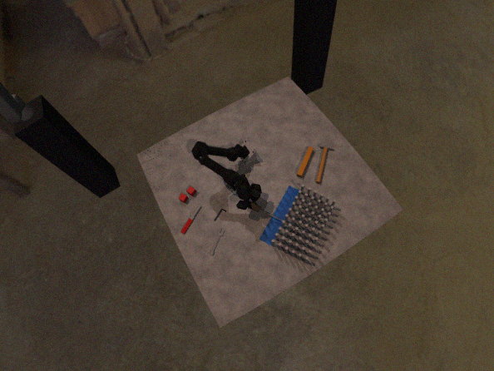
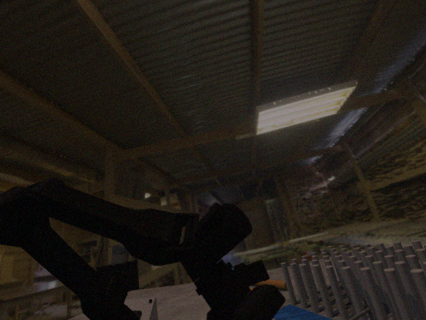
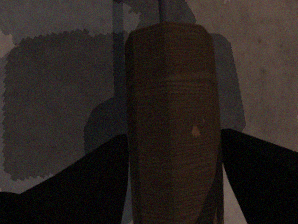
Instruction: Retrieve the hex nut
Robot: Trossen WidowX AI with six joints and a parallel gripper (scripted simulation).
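Note:
My gripper (image 1: 252, 205) (image 3: 173, 141) is shut on the brown wooden handle (image 3: 172, 90) of a tool. The tool's thin metal shaft (image 1: 268, 215) reaches across the blue taped strip (image 1: 269, 234) (image 2: 297, 313) to the front edge of the standing metal spacers (image 1: 308, 225) (image 2: 346, 287). Whether its tip is between spacers or above them cannot be told. The spacers stand upright in a dense field. The hex nut cannot be seen in any view. In the exterior view the arm's own parts and the frame edge hide the fingertips.
An orange bar (image 1: 305, 161) and a hammer (image 1: 321, 166) lie behind the strip's far end. Two red cubes (image 1: 183, 198) (image 1: 191, 190), a red-handled tool (image 1: 187, 225), a black hex key (image 1: 219, 215) and a thin forked tool (image 1: 217, 243) lie on the opposite side.

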